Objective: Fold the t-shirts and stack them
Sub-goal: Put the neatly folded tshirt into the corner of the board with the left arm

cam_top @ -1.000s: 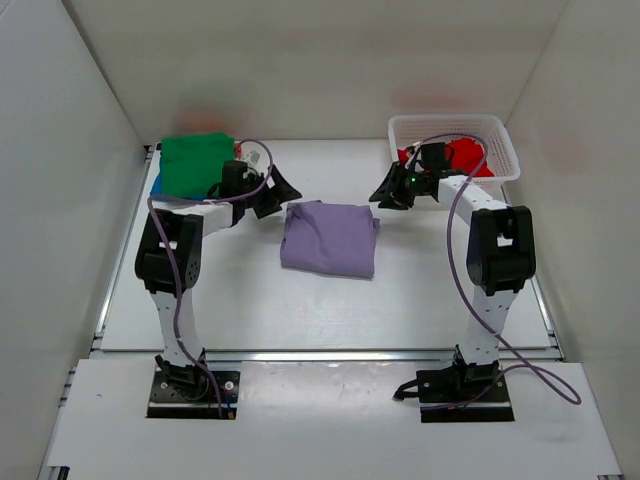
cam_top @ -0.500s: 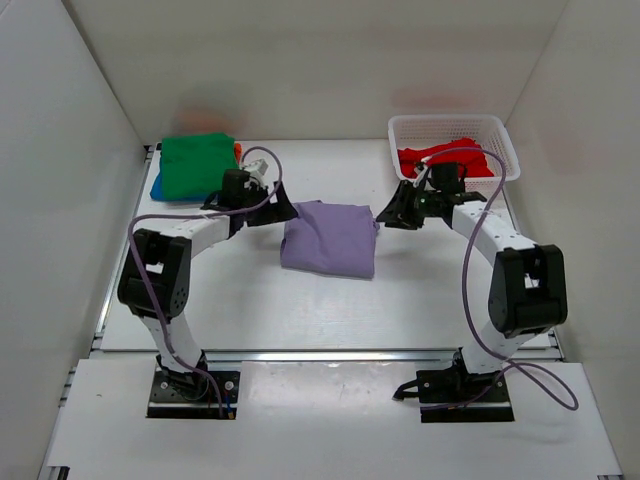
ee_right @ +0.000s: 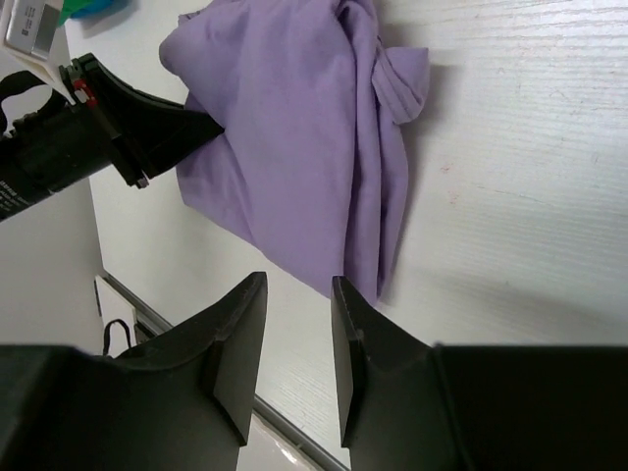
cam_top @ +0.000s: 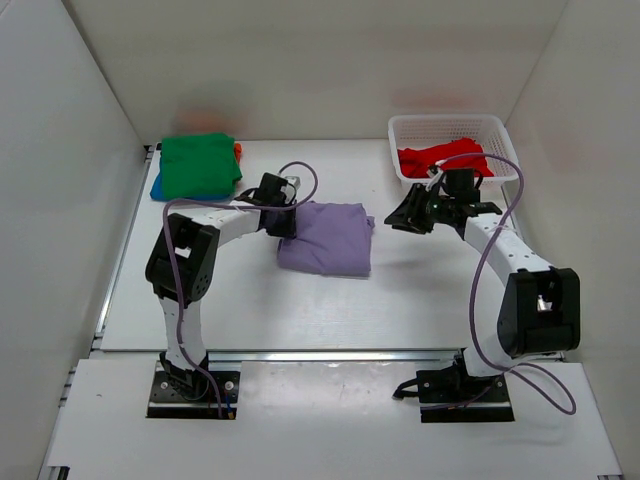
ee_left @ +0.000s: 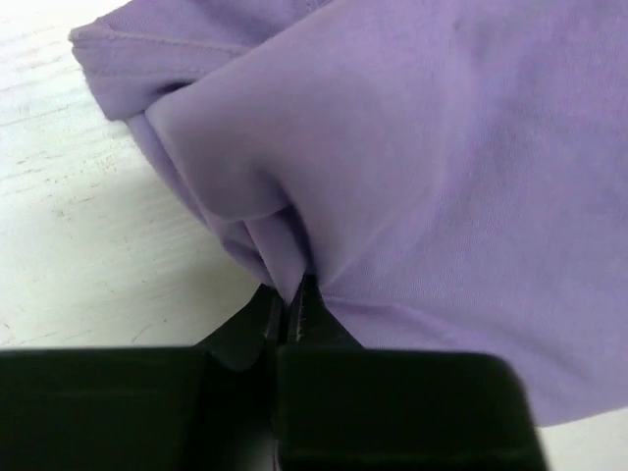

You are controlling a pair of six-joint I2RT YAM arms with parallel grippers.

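Table (cam_top: 300, 300): a white board surface. Both arms reach forward over it from their bases at the near edge.
Lavender t-shirt (cam_top: 325, 238): lies at mid-table between the 2 grippers, folded into a rough rectangle. Its left edge is puckered and its right edge is rumpled into loose folds.
Left gripper (ee_left: 291, 299): at the lavender t-shirt's left edge. Its 2 fingers are pressed together on a small pinch of the cloth, and in the left wrist view the fabric gathers into a ridge right at the tips.
Right gripper (ee_right: 294, 343): over bare table just right of the lavender t-shirt, apart from it. Its 2 fingers are parted by a narrow gap with nothing between them. In the right wrist view the shirt's right edge lies just beyond the tips.
Green t-shirt (cam_top: 198, 165): folded flat at the far left corner, on top of the stack there.
Blue t-shirt (cam_top: 157, 187): under the green one, with only a strip showing at the stack's near left edge.
Orange t-shirt (cam_top: 238, 150): a small sliver peeks out at the stack's far right side. How it is folded cannot be told.
Red t-shirt (cam_top: 440, 158): crumpled and unfolded, inside the basket toward its near side.
White mesh basket (cam_top: 455, 120): at the far right corner of the table, well apart from the stack.
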